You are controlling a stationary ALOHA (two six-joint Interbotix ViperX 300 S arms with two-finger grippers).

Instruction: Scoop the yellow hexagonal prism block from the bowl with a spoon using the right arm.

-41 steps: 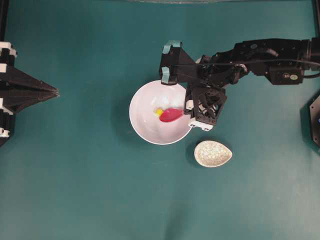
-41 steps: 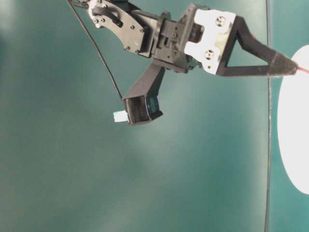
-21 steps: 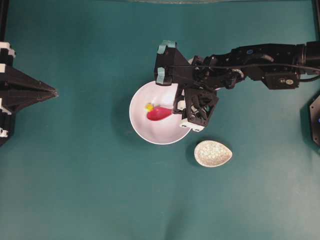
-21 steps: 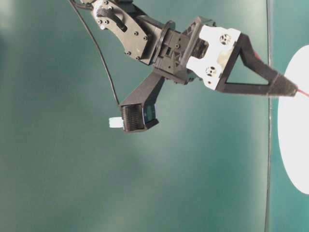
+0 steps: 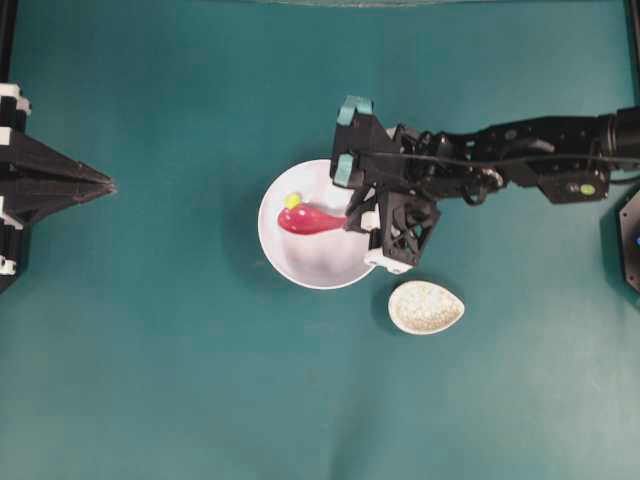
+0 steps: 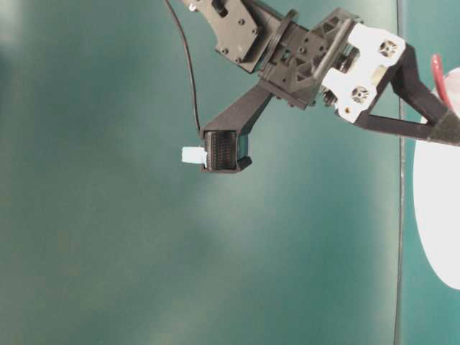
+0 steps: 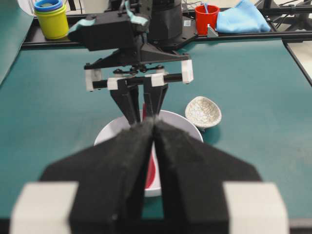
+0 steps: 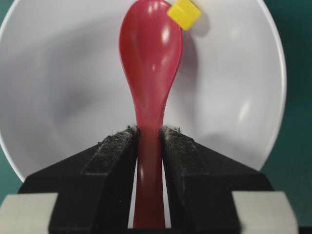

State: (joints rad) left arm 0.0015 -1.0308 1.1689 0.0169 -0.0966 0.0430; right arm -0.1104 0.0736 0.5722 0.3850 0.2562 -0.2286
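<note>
The right gripper [image 8: 148, 134] is clamped on the handle of the spoon [image 8: 151, 63], its pads pressed against both sides low on the stem, so the scoop reaches out ahead of the fingers and can work inside the bowl [image 5: 300, 262] while the gripper itself stays back at the bowl's rim. In the overhead view the spoon lies across the bowl's middle with its scoop toward the far side from the gripper. The block [image 8: 184, 13] sits at the scoop's tip on its right edge, touching or just beside it; whether it rests in the hollow or against the bowl's wall cannot be told. Judging by that, the scoop is not finished: the block looks perched at the lip rather than seated, and a tilt could let it slide back into the bowl. The speckled rest [image 5: 426, 307] lies near the bowl, just outside its rim on the gripper's side. The left gripper [image 7: 153, 127] is parked well apart from the bowl, fingers pressed together and holding nothing
</note>
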